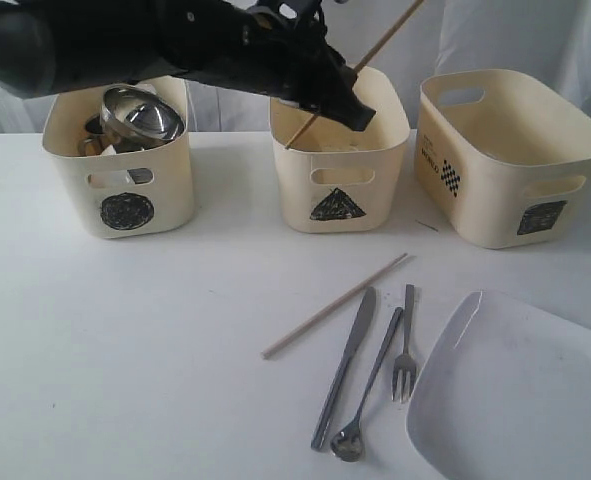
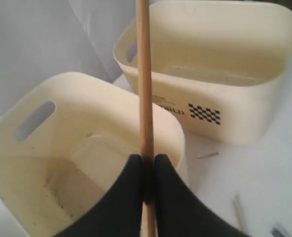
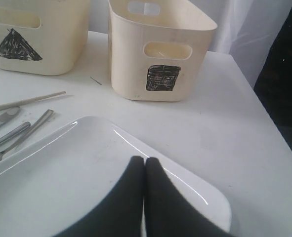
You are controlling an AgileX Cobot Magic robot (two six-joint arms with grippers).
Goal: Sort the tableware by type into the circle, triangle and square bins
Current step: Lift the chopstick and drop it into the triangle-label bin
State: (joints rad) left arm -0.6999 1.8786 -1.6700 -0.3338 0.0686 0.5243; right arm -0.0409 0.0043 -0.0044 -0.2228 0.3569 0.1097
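My left gripper (image 1: pixel 347 92) hangs over the triangle bin (image 1: pixel 337 170), shut on a wooden chopstick (image 1: pixel 390 35) that slants up and to the right. In the left wrist view the fingers pinch this chopstick (image 2: pixel 144 74) above that bin's bare floor (image 2: pixel 101 158). A second chopstick (image 1: pixel 335 305) lies on the table with a steel knife (image 1: pixel 345 365), spoon (image 1: pixel 370 385) and fork (image 1: pixel 406 345). The large white plate (image 1: pixel 520 395) sits at the front right. My right gripper (image 3: pixel 145 160) is shut and holds nothing, well above the table. A steel bowl (image 1: pixel 140 115) rests in the circle bin (image 1: pixel 125 185).
The square bin (image 1: pixel 505 150) stands at the back right, its inside bare as far as it shows. All three bins line the back of the white table. The left arm's black body spans the top of the exterior view, over the circle bin.
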